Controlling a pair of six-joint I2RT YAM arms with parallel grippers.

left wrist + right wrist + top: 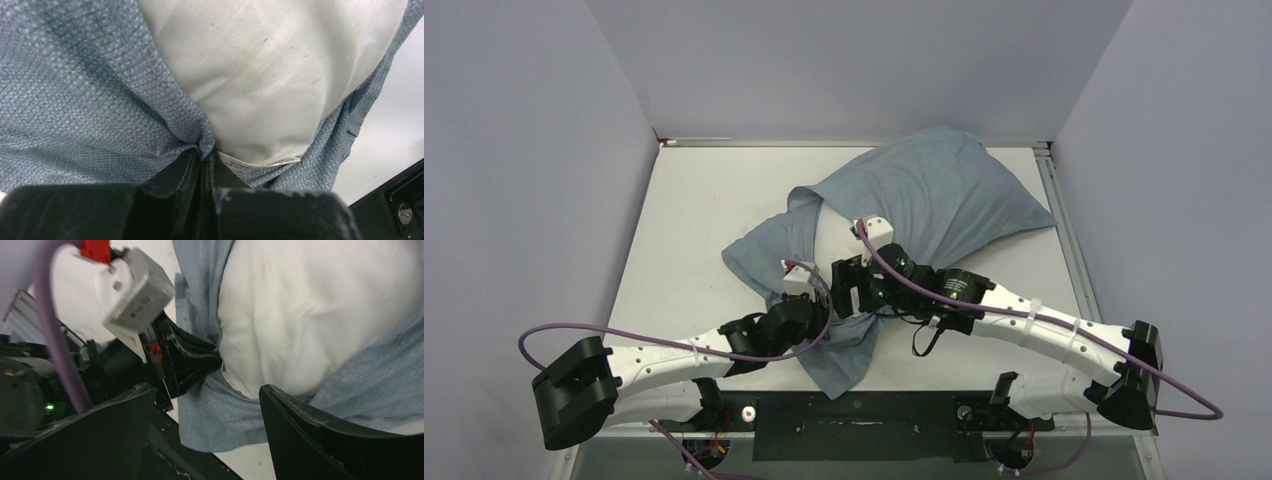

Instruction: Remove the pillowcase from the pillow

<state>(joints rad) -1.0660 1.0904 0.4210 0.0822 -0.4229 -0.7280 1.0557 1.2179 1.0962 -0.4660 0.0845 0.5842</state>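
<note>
Risk: left end effector (206, 159) pinches pillowcase (85, 100) hem, pillow (270, 65) just ahead; right end effector (205, 390) gapes empty, pillow before its jaws. Closing there may snag cloth too, so both drag together over worktop (694, 220).

**Pale and boxed in on three sides**

The worktop (694, 230) is a flat white surface, with a few small dark specks on its left half. Three plain walls enclose it: the left wall (514, 170), the back wall (854, 60) and the right wall (1174, 150), all a pale lavender-grey. A thin metal strip (754, 143) runs along the back edge where worktop meets wall, and a metal rail (1064, 235) follows the right edge. A black plate (854, 428) lies along the near edge. The light is even and cool, and the shadows are soft.
</note>
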